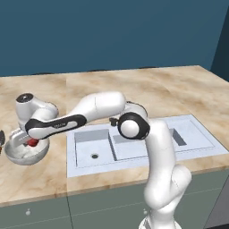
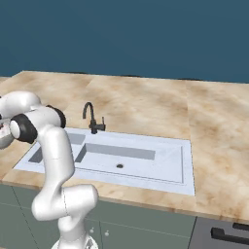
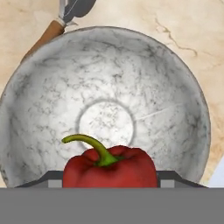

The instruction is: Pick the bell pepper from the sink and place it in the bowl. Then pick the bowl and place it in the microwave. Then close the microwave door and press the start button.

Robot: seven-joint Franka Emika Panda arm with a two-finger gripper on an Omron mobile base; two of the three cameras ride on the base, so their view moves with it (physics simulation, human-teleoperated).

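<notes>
One bell pepper (image 3: 109, 168), red with a green stem, sits between our gripper (image 1: 27, 142) jaws, which stand wide around it and clasp it, directly above the marbled bowl (image 3: 105, 109). That bowl rests on the counter (image 1: 40, 179) left of the sink (image 1: 134, 147). Beyond the bowl's rim lies a wooden-handled knife (image 3: 59, 24).

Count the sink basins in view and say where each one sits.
2. In the sink, the left basin lies nearest the bowl; the right basin is partly hidden behind the arm.
</notes>
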